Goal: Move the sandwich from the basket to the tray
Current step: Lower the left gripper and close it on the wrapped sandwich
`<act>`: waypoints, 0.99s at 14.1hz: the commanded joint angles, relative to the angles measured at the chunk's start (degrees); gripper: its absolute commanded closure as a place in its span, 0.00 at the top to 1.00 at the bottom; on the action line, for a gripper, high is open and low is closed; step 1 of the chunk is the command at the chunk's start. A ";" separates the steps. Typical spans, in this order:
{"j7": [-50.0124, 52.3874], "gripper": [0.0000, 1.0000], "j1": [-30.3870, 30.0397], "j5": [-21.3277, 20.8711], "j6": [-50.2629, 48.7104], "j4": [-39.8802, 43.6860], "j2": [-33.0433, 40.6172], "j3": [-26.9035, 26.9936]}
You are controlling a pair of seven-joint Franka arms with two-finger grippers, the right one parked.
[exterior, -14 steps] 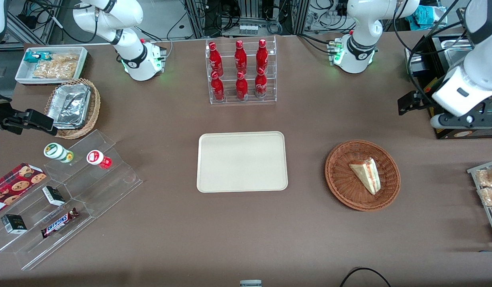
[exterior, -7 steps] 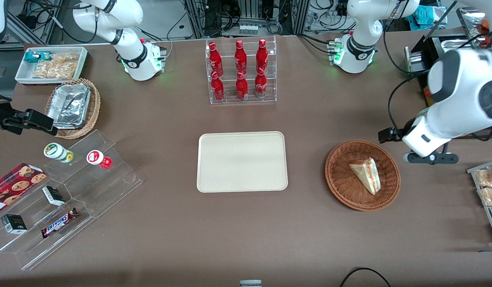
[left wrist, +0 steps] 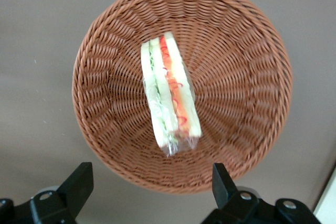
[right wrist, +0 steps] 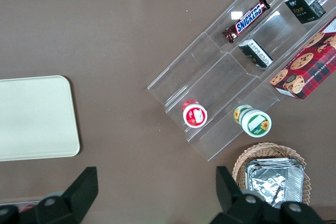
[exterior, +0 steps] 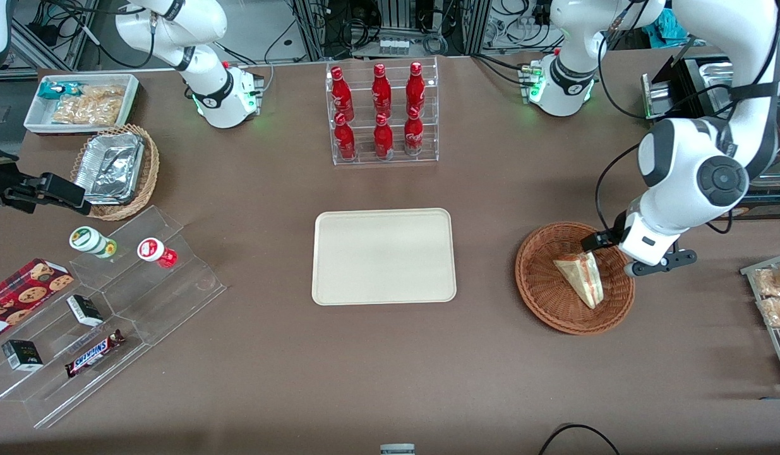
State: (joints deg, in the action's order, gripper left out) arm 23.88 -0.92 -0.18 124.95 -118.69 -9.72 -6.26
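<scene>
Hovering above the basket [exterior: 574, 278], the gripper [left wrist: 152, 192] has its fingers [left wrist: 79, 182] spread wide and holds nothing. Its camera looks straight down into the weave. The sandwich [left wrist: 169, 94] lies in the middle of the basket, resting on its edge with its red and green cut edge turned up, clear wrap around it. Judging by this, the approach step is in hand: nothing is grasped, and the sandwich is not yet lifted. The tray [exterior: 384, 256] sits well apart from the basket, toward the parked arm's end of the table. The next move probably calls for a descent into the basket, with the fingers straddling the wedge across its narrow width before closing gently on the soft bread.
</scene>
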 commanded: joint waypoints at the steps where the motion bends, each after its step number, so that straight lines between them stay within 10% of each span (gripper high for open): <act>1: 11.32 1.00 -0.40 0.00 4.32 -0.40 -2.22 -0.33; 10: 22.53 1.00 0.04 -0.09 15.41 -0.84 -10.75 -0.42; 14: 22.26 0.17 0.22 -0.18 14.36 -0.58 -10.15 -0.42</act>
State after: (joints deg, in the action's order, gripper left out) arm 45.10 -0.82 -0.14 139.59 -119.51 -21.09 -6.53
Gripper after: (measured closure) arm 0.295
